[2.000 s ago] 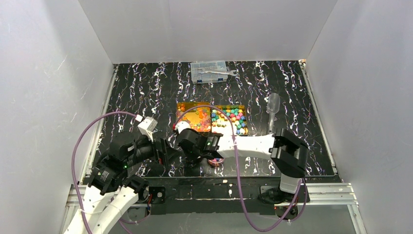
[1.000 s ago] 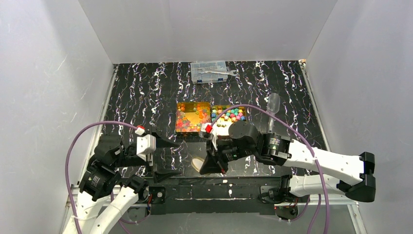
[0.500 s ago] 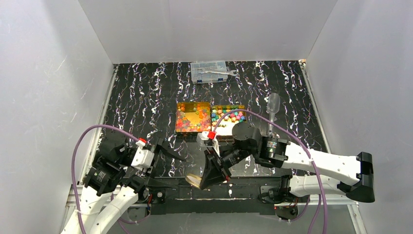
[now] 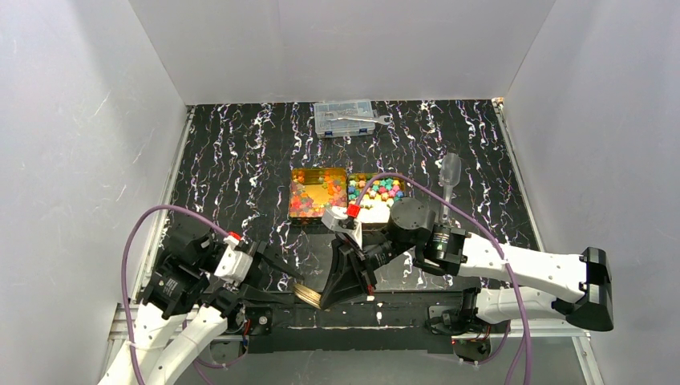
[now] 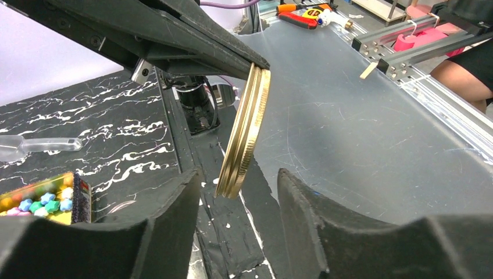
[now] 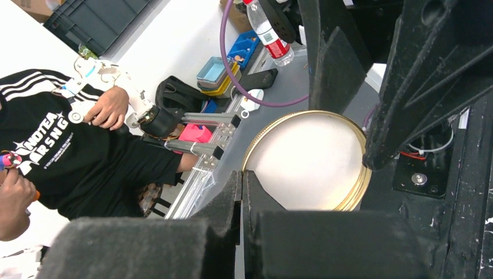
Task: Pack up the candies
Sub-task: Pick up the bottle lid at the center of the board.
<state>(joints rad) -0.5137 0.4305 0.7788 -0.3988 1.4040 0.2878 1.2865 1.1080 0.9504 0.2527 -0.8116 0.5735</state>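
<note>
The candies lie in two small trays at mid-table: glossy red, orange and yellow ones (image 4: 317, 192) and pastel ones (image 4: 383, 191); a corner of the pastel lot (image 5: 40, 200) shows in the left wrist view. My right gripper (image 4: 321, 298) is shut on the rim of a round gold lid (image 4: 309, 295), holding it on edge over the table's near edge. The lid (image 5: 247, 131) hangs between the fingers of my left gripper (image 5: 238, 177), which stands open with a gap on each side. In the right wrist view the lid (image 6: 308, 160) fills the space beyond my shut right gripper (image 6: 242, 177).
A clear compartment box with a wrench (image 4: 345, 118) sits at the back. A clear plastic scoop (image 4: 449, 172) lies right of the trays. White walls close in three sides. A metal rail (image 4: 529, 317) runs along the near edge.
The right gripper has carried the lid up and out to the near edge. The left gripper has swung in around the lid and its jaws have narrowed.
</note>
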